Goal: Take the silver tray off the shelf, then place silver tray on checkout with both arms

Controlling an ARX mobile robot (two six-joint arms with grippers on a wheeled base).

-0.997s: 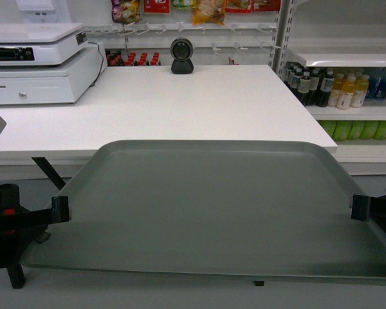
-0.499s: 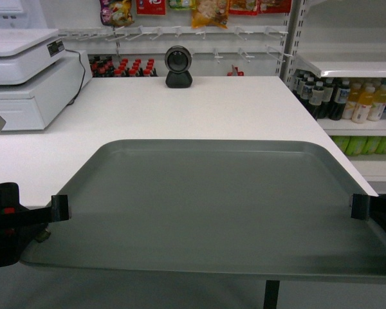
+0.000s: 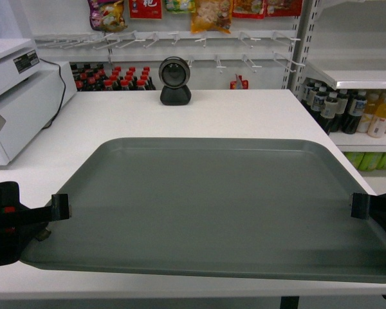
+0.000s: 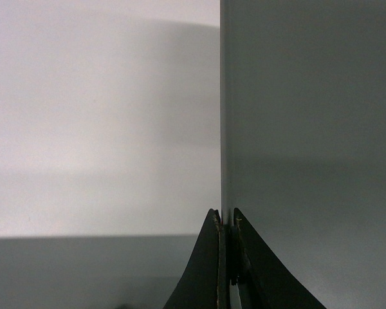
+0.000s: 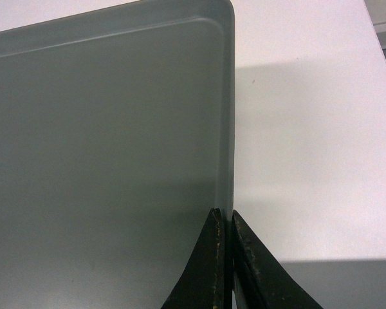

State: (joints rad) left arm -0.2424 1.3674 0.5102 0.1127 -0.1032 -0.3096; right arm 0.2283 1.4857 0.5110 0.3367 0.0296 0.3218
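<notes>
You are carrying the large flat matte grey-green tray with rounded corners and a low rim point(image 3: 212, 206) level between both arms, and it now hangs mostly over the broad white flat-topped checkout desk point(image 3: 244, 116). Compared with a second ago, the desk's near edge has slid from under the tray's far rim down to its near rim, and the small black round scanner on its stand point(image 3: 175, 80) looks closer. So the base has rolled forward while the grip stayed the same.

The left gripper point(image 4: 226, 222) has its thin black jaws pinching the tray's left rim, seen edge-on in the left wrist view. The right gripper point(image 5: 225, 222) pinches the right rim the same way, with the white desk lit beyond it. In the head view both sets of jaws sit at about the same point along the short sides.

By my reading the shelf part is done and you are in the final approach. The tray's near edge seems only just over the desk's front edge, so a little more forward travel would be safer. Then lower both arms together, keep the tray flat, and spread the jaws only once it rests on the desk. Uneven lowering could tip it or twist it in the pinch.
</notes>
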